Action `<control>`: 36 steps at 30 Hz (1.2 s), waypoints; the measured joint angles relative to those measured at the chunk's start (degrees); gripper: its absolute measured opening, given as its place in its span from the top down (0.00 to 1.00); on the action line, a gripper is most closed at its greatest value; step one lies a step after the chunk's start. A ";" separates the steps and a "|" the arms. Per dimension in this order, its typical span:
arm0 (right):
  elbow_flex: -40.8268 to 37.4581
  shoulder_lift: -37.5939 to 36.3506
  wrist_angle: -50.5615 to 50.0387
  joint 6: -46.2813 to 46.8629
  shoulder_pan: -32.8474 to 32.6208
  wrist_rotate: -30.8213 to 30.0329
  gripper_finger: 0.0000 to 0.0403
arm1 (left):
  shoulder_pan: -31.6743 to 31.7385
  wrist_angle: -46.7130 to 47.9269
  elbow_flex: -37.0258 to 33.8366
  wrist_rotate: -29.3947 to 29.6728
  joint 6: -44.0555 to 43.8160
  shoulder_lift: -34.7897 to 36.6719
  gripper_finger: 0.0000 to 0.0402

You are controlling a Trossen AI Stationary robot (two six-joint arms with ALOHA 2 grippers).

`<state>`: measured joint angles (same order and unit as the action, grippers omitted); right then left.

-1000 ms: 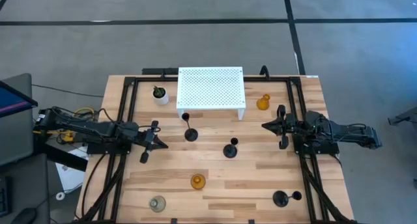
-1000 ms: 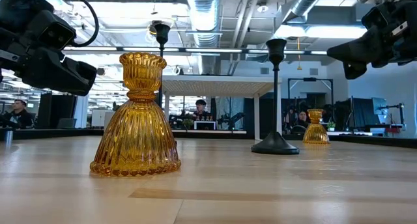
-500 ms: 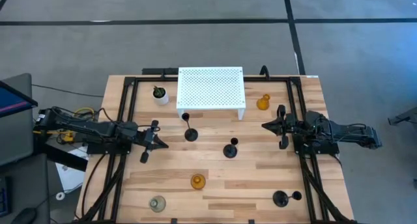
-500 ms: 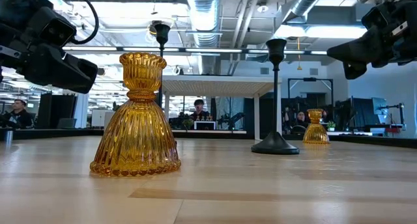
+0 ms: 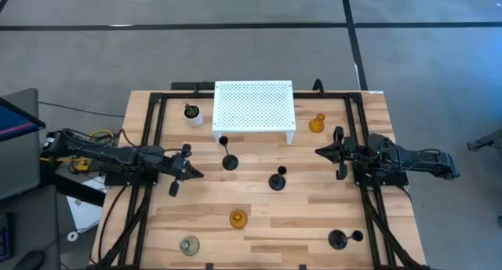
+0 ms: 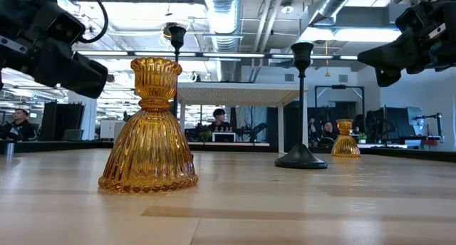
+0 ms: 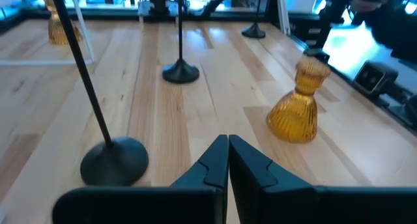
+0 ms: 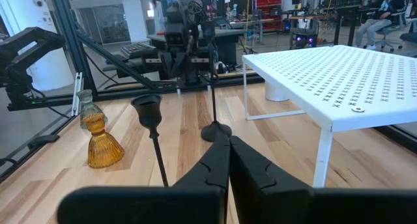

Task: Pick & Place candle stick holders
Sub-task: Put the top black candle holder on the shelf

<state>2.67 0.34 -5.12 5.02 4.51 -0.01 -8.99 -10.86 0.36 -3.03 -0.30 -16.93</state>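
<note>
Hovering at opposite worktop (image 5: 259, 223) edges, our left pincer (image 5: 185, 172) and right pincer (image 5: 329, 151) were closed and empty. We judged nothing picked yet: black candle stick holders (image 5: 228, 161) stood between them, amber glass holder (image 5: 238, 218) nearer the front.

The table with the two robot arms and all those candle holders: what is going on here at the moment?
Nothing is being carried yet. The left gripper and the right gripper both hang shut and empty at opposite sides of the table. Three black holders, two amber glass ones and a clear one stand spread out on the wood. A white perforated stand and a small potted plant sit at the far edge.
</note>
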 joint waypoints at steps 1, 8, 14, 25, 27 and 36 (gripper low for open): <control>-0.02 0.00 0.00 0.01 0.00 0.02 1.00 | 0.00 -0.43 0.00 0.00 0.00 0.00 0.97; 0.00 0.01 0.03 8.40 0.00 -0.09 1.00 | 0.00 -0.85 -0.02 0.00 -0.01 0.00 0.97; -0.06 0.02 0.47 9.03 0.15 -1.42 1.00 | 0.02 -1.70 -0.01 0.00 -0.02 0.00 0.97; -0.06 0.00 0.83 9.02 0.13 -1.48 1.00 | 0.00 -4.00 -0.02 0.00 -0.02 -0.02 0.97; -0.06 0.01 0.85 9.03 0.11 -1.46 1.00 | 0.02 -4.41 0.00 0.00 -0.02 -0.02 0.97; -0.06 0.00 0.85 8.57 0.11 -1.51 1.00 | 0.00 -9.00 -0.02 5.71 -1.24 -2.52 0.97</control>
<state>2.61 0.34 -4.27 13.58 4.62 -1.52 -8.99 -19.86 0.34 2.68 -1.54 -19.45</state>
